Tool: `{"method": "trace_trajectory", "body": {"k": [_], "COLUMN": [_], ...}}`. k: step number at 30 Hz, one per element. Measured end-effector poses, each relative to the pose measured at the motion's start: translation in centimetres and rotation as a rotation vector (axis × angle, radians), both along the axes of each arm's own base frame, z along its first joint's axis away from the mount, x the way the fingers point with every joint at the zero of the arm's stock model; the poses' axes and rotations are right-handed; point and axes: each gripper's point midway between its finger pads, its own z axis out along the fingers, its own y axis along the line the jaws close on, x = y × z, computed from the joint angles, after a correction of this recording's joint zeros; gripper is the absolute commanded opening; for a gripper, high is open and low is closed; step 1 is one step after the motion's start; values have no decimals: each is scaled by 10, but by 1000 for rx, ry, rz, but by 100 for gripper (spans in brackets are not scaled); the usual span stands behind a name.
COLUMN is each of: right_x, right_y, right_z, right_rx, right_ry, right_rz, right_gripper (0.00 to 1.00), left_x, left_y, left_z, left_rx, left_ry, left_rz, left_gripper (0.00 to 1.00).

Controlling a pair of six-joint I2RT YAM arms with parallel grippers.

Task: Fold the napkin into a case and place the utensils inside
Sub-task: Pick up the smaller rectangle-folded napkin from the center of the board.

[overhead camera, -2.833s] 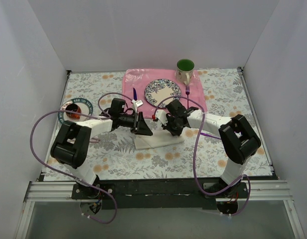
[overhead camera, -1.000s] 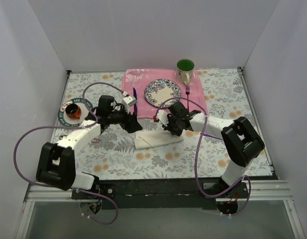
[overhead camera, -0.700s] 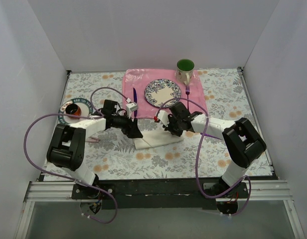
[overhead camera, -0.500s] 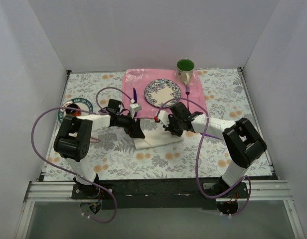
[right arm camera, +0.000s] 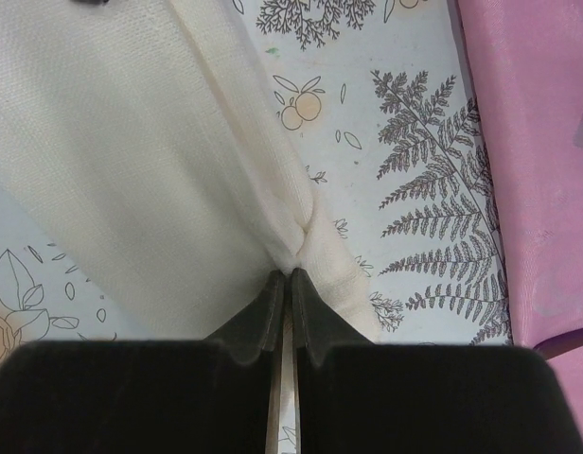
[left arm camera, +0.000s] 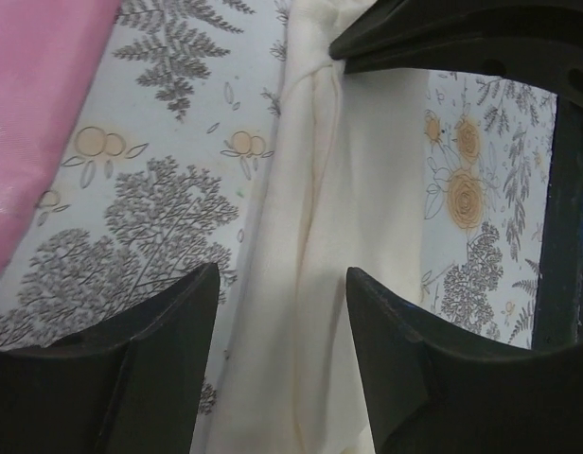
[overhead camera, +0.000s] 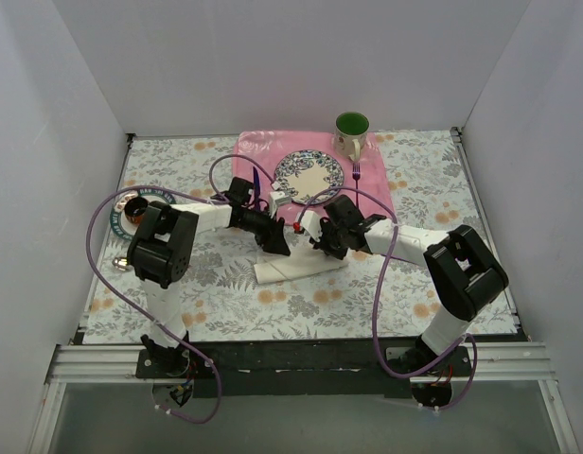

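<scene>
Top external: left gripper [overhead camera: 277,244] had shifted toward frame centre over the napkin [overhead camera: 301,267], jaws apart; right gripper [right arm camera: 291,276] stayed pinching its edge near the pink placemat [overhead camera: 263,151].

The napkin [overhead camera: 296,269] lies mid-counter [overhead camera: 443,246], just near of the placemat [overhead camera: 263,151]. On the placemat sits the plate [overhead camera: 309,175], with the fork [overhead camera: 356,172] to its right and the mug [overhead camera: 351,132] behind the fork. The left hand [overhead camera: 277,244] and the right hand [overhead camera: 320,241] meet the napkin's far edge.
</scene>
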Motion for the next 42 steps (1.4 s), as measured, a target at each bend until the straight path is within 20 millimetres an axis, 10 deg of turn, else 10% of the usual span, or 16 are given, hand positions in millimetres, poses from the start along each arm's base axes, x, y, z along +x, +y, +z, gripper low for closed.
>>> {"method": "trace_trajectory", "body": {"k": [11, 17, 25, 30, 34, 42], "right_x": [0, -1, -9, 4, 21, 19], "right_y": [0, -1, -3, -12, -18, -27], "right_z": [1, 1, 12, 51, 89, 102], "right_rx": [9, 11, 65, 195, 309, 368], "right_ry": [-15, -18, 103, 182, 212, 316], "right_rz": [2, 3, -35, -123, -191, -227], "right_gripper": [1, 1, 45, 52, 83, 86], "left_x": [-31, -31, -37, -41, -40, -42], "left_y": [-20, -21, -17, -12, -12, -12], "left_z": [-8, -12, -13, -11, -9, 11], "left_rx": [26, 41, 59, 99, 131, 192], "left_ry": [99, 148, 93, 19, -48, -286], "left_rz": [-85, -67, -49, -27, -12, 9], "left_gripper": [30, 0, 0, 0, 0, 0]}}
